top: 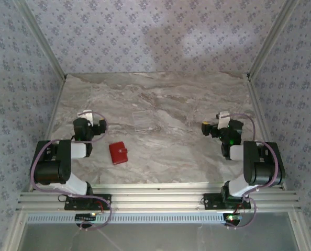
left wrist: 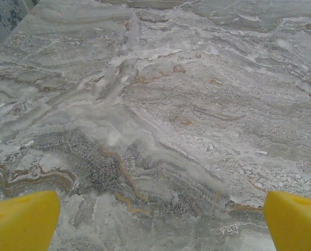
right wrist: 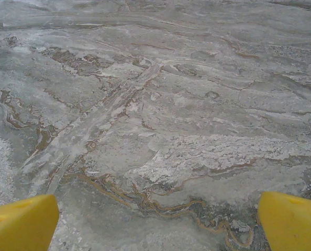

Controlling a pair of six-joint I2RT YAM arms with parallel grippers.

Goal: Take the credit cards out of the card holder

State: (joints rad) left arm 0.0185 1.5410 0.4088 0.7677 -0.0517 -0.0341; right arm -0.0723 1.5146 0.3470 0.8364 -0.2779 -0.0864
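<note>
The shut card holder (top: 119, 153) hides its inside; the clear tray (top: 143, 121) is barely discernible.

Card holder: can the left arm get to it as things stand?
Probably yes. The card holder lies closed on the table, just to the right of the left arm, with bare marble between them. The left gripper is open and holds nothing. Exact reach is hard to judge from above.

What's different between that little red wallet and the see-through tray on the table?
The red wallet is solid and opaque; the clear tray lets the marble show through. The red wallet lies nearer the robot, close to the left arm; the clear tray sits farther back, toward the middle. Both rest on the table, apart from each other.
</note>
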